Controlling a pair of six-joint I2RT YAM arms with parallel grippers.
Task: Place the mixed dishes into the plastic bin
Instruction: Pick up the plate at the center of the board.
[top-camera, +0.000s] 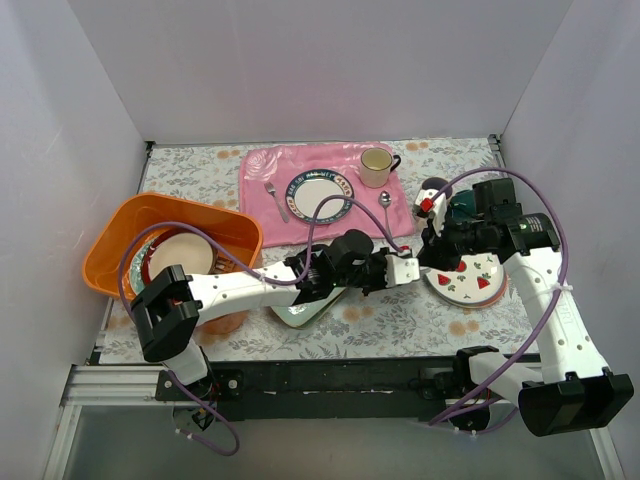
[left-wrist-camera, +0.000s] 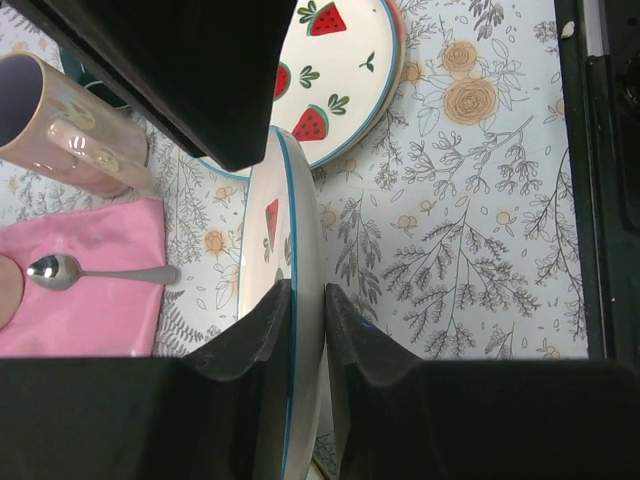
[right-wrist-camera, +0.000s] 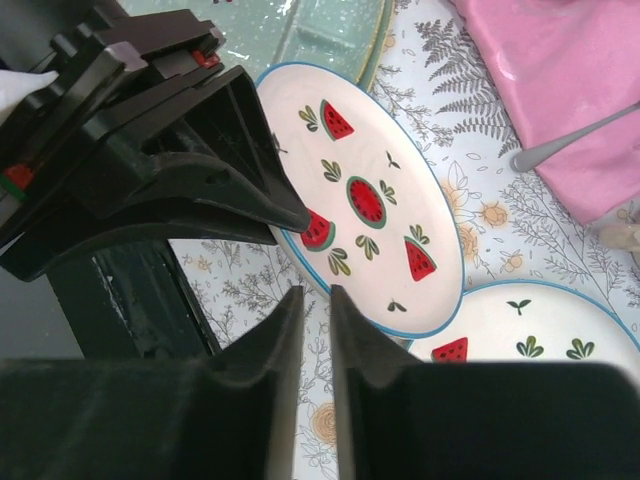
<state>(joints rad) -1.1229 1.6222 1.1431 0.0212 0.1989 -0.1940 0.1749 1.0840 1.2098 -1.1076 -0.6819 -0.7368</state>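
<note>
On the flowered desk (top-camera: 400, 325), at the left edge: orange plastic bin (top-camera: 115, 262), maroon-rimmed cream plate (top-camera: 185, 255) already inside. At the far edge: pink mat (top-camera: 270, 200). By the front edge, under the left arm: pale green tray (top-camera: 300, 312).

Toward the right edge: lower watermelon plate (top-camera: 470, 282) flat on the desk, and held watermelon plate (left-wrist-camera: 285, 330) raised on edge, pinched at its rim between the fingers of the left gripper (left-wrist-camera: 305, 290). Probably glazed ceramic: stiff, weighty, slick, quick to chip if knocked against the lower plate or the bin wall. Best taken at the rim, deep enough not to pivot.

Just beside: right gripper (right-wrist-camera: 316, 292), fingers narrow, nothing between them. Behind: pink mug (left-wrist-camera: 70, 135) and dark green mug (top-camera: 463, 208). Smallest: spoon (left-wrist-camera: 95, 270) on the mat.

From above, hard to make out the held plate among the grippers. Seen only from the left wrist: rim between fingers. Seen only from the right wrist: its tilted face, clear of the plate beneath.
</note>
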